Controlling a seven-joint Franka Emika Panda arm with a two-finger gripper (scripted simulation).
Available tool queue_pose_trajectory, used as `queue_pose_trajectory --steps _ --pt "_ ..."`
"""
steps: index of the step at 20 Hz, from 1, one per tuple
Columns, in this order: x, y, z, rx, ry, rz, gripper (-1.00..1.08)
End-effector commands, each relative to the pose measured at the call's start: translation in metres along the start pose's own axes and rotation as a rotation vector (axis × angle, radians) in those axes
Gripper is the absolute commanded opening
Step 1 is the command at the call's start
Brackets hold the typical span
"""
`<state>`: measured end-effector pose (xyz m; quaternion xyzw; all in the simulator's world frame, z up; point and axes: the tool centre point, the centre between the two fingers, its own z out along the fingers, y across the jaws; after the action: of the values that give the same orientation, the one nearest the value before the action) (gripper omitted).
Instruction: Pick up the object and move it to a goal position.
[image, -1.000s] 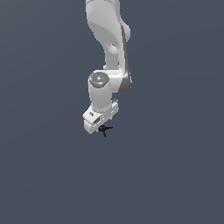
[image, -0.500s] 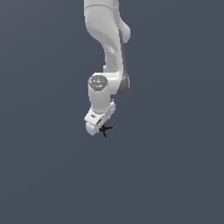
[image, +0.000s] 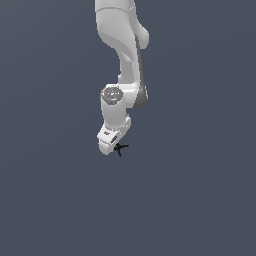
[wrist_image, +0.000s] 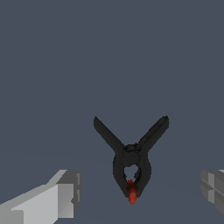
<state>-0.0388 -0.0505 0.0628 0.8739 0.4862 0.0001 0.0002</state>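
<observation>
Hand (wrist_image: 140, 192) spread, white blocky fingers (wrist_image: 57, 197) apart on either side of the object, not touching it | object (wrist_image: 130, 159) sat low-centre in the wrist frame, centre of the exterior frame (image: 119, 148) | black spindly clamp shape, two thin prongs, red tip | plain grey desk (image: 200, 200) around.

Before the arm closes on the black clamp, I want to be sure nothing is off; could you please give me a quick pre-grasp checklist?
1. Gripper open: ok, fingers spread wide apart.
2. Black spring clamp between the fingers: ok, roughly centred in the wrist view.
3. Fingers touching the clamp: not yet, gaps show on both sides.
4. Gripper low enough to grasp: cannot tell; the exterior view shows it right beside the clamp.
5. Red tip unobstructed: ok.
6. Goal position: cannot tell, no marker shows.
</observation>
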Motion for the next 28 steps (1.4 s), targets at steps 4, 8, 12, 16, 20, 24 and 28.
queue_pose_trajectory --steps 4,8,12,16,20,24,28 --pt "0.0 -0.001 0.015 0.0 0.0 -0.002 1.0" --pt "0.0 -0.001 0.035 0.0 0.0 -0.004 1.0" --pt "0.0 -0.001 0.047 0.0 0.0 -0.005 1.0" --pt "0.0 -0.001 0.049 0.0 0.0 -0.005 -1.0" --pt "0.0 -0.001 0.049 0.0 0.0 -0.005 -1.0" --pt "0.0 -0.001 0.049 0.0 0.0 -0.005 -1.0" --pt "0.001 -0.001 0.048 0.0 0.0 -0.005 -1.0"
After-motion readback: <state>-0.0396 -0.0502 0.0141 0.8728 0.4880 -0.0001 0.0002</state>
